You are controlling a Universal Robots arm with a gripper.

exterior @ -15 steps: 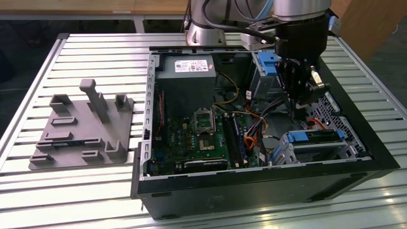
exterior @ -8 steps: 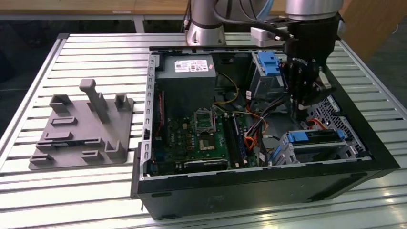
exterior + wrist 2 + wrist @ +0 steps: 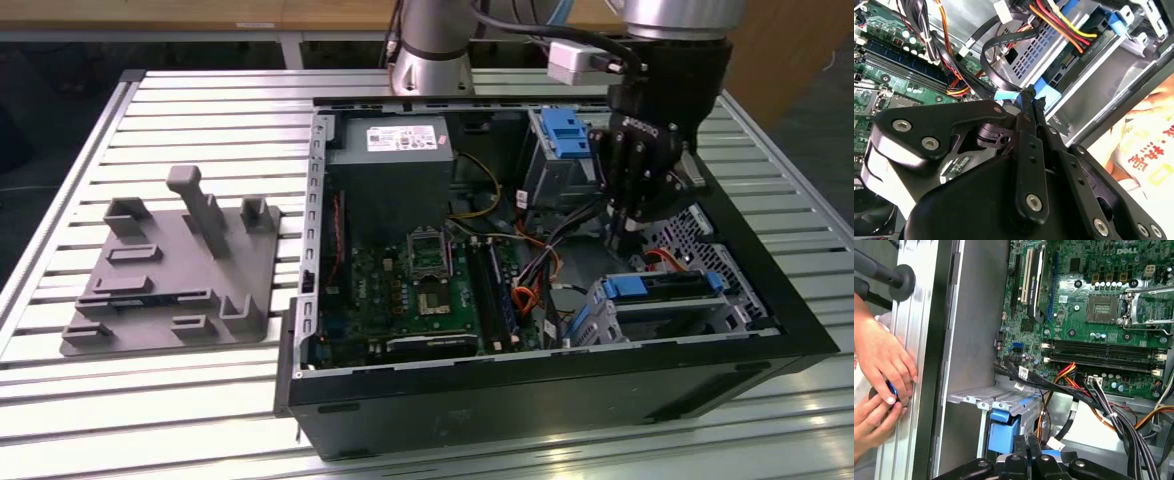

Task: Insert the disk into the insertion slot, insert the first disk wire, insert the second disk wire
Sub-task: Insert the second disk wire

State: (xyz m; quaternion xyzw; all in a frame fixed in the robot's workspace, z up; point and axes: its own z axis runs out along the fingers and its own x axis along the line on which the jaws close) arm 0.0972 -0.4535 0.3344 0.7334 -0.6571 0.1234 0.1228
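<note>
The disk, silver in its blue carrier, sits inside the insertion slot at the case's near corner on the exterior view's right. Its blue carrier and the cage's silver edge appear in the first wrist view. The first disk wire, a flat red, yellow and orange cable, ends in a dark plug at the disk's end. The second disk wire, a dark cable, loops round to a light blue plug. My gripper hangs just behind the disk, shut on that plug.
The open case holds a green motherboard, a grey power supply box and a taller bay with a blue latch. Loose wire bundles cross beside the cage. A grey fixture plate lies on the table. A person's hands rest outside the case wall.
</note>
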